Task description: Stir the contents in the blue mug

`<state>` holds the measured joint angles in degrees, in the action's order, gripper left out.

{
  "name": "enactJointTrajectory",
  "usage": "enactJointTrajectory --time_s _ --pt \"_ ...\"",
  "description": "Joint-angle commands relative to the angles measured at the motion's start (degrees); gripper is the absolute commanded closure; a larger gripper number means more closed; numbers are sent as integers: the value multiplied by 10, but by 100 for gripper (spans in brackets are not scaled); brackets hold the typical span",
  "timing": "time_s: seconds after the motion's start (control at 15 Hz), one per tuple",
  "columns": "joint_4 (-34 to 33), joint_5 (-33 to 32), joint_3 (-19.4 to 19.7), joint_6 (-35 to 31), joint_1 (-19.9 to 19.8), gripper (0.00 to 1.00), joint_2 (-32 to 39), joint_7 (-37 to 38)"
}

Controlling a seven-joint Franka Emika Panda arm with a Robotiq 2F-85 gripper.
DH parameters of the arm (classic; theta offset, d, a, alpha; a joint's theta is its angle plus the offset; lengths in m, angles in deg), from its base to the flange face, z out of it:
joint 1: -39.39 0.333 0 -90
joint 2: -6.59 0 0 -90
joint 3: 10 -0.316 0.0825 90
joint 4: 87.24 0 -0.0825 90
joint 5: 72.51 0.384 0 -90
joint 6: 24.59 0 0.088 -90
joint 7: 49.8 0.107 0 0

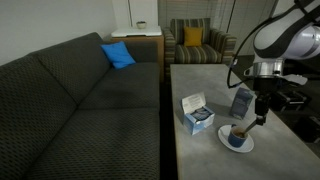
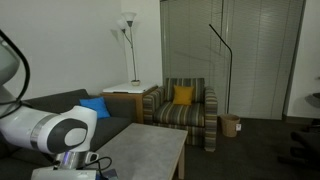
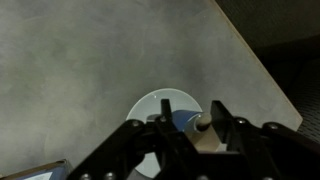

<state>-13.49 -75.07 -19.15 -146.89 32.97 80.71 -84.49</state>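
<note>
Here the tool hangs right over the mug on its saucer near the bench edge, likely lined up for stirring, with its jaws closing around the handle of the utensil in the mug.

Tight around mug on counter. Blocked at 12 o'clock by blue carton, just beside. Blocked at 10 o'clock by box, near. Occupied overhead at 1 o'clock by claw. Open from 6 to 8 o'clock. Bare counter beyond, toward 11 o'clock.
</note>
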Motion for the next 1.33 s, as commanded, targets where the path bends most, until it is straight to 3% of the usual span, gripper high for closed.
enactJointTrajectory --time_s 0.0,0.13,0.2,0.8,1.27 --pt "-7 7 -2 -3 -2 85 4 2" --pt "-7 6 -1 -3 -1 98 4 3" --pt "-7 5 -1 -4 -1 100 3 3" --pt "6 -9 8 3 18 97 -19 14" --pt "18 -60 45 44 73 97 -50 96"
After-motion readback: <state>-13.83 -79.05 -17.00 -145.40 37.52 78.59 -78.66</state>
